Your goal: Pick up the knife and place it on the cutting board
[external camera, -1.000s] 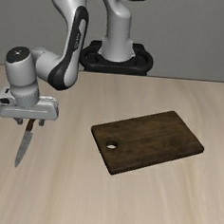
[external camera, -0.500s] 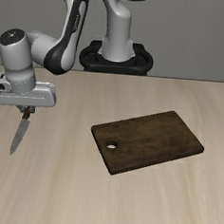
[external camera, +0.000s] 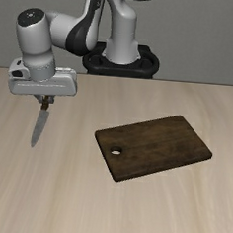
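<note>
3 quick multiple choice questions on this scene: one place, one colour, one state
1. In the exterior view, the cutting board lies on which side of the knife? A left B right C beneath it
2. The board's colour? A white B dark brown C green
3. The knife is: A lying on the board B stuck upright in the board C gripped in the jaws, blade down

Answers: B, the board sits right of the hanging knife; B, its wood is dark brown; C, the jaws clamp its handle.
</note>
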Robot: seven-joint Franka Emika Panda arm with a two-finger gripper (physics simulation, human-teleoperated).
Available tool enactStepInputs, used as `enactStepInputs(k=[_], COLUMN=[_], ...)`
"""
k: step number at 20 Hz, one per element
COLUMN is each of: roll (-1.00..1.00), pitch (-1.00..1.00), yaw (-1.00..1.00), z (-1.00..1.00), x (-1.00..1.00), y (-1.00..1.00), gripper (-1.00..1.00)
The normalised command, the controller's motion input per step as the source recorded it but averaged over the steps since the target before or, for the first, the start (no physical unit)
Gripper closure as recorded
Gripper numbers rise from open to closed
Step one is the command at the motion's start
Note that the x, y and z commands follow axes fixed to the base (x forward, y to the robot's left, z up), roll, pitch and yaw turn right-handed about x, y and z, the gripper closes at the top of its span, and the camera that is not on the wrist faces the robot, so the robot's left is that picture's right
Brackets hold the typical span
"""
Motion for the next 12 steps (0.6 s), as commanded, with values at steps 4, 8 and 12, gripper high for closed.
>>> enactStepInputs(k=[4, 8, 12], roll=[0.0, 0.0, 0.0], pitch=[0.0, 0.0, 0.0], yaw=[0.0, 0.0, 0.0], z=[0.0, 0.0, 0.0], x=[0.0, 0.0, 0.0], y=[1.0, 1.0, 1.0], gripper=[1.0, 1.0, 1.0])
